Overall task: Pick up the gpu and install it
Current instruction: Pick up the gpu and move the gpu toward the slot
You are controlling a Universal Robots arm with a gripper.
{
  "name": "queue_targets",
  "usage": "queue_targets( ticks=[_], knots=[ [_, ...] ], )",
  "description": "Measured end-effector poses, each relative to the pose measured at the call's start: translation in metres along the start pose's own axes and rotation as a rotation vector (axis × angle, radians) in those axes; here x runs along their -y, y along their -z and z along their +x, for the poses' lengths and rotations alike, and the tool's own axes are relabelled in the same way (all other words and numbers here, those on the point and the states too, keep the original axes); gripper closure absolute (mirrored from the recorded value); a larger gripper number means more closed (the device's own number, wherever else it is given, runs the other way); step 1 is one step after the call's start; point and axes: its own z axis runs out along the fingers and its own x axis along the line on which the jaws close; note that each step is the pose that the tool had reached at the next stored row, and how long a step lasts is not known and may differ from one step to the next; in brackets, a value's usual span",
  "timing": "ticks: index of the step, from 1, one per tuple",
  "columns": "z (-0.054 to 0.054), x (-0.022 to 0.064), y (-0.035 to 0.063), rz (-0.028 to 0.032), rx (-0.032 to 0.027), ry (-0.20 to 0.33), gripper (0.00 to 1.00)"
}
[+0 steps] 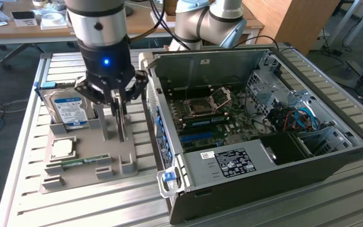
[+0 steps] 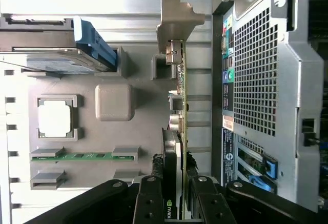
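Observation:
The gpu (image 1: 123, 126) stands on edge at the grey holder tray (image 1: 81, 177), a thin card between the tray and the open computer case (image 1: 257, 118). My gripper (image 1: 119, 112) comes straight down over it and is shut on the gpu, one finger on each face. In the wrist view the gpu (image 2: 179, 131) runs edge-on away from my gripper (image 2: 177, 206) and ends in its metal bracket (image 2: 177, 19). I cannot tell whether the card's lower edge still rests in the tray.
On the tray sit a blue-labelled hard drive (image 1: 68, 111), a square processor (image 1: 63, 148) and a green memory stick (image 1: 81, 162). The case's motherboard with blue slots (image 1: 197, 137) lies open on the exterior view's right. The case's rear panel (image 2: 266, 80) stands close beside the card.

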Motion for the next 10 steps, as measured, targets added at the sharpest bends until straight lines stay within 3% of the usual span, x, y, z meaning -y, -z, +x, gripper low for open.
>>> queue_targets(
  ticks=[10],
  knots=[
    [-0.002,-0.0010,0.0367,-0.0003,0.0088,0.000,0.73]
  ],
)
